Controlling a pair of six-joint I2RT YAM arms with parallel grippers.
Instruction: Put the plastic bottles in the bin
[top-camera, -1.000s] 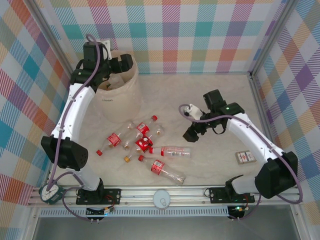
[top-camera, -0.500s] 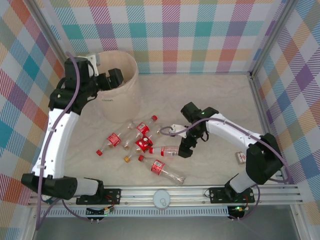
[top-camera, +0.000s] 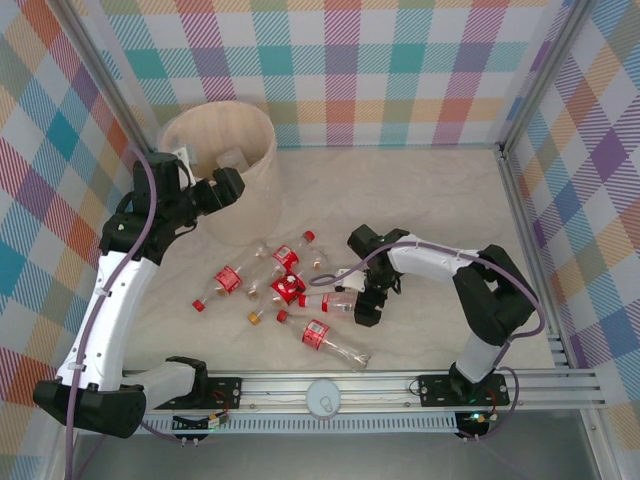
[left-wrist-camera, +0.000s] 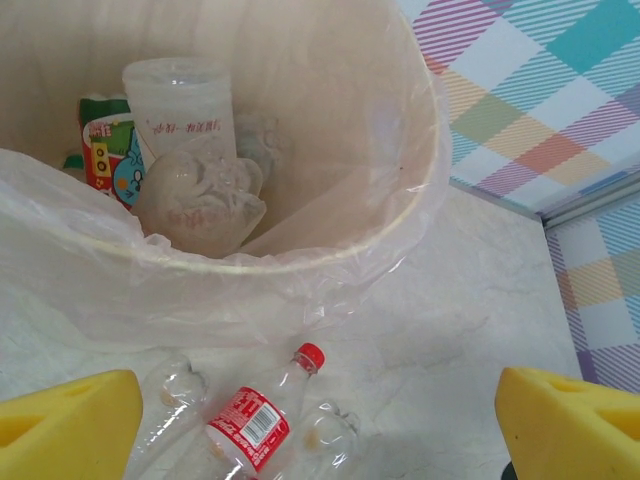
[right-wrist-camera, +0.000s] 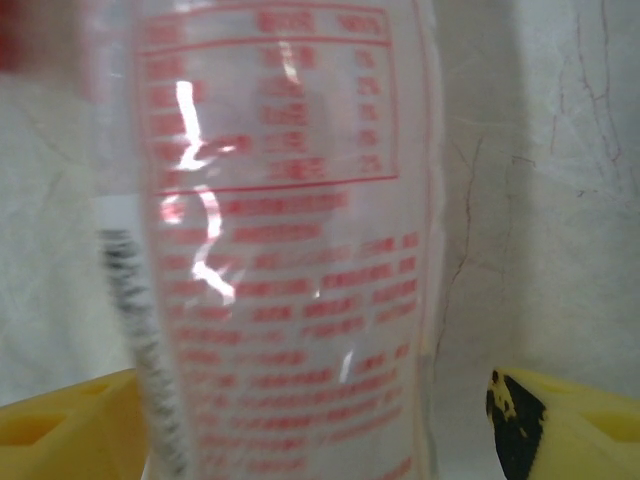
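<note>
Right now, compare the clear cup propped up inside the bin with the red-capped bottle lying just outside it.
The clear cup sits inside the bin; the red-capped bottle lies on the table. The clear cup stands roughly on end; the red-capped bottle lies on its side. The clear cup bears faint red print; the red-capped bottle wears a solid red label. Both are transparent plastic.
</note>
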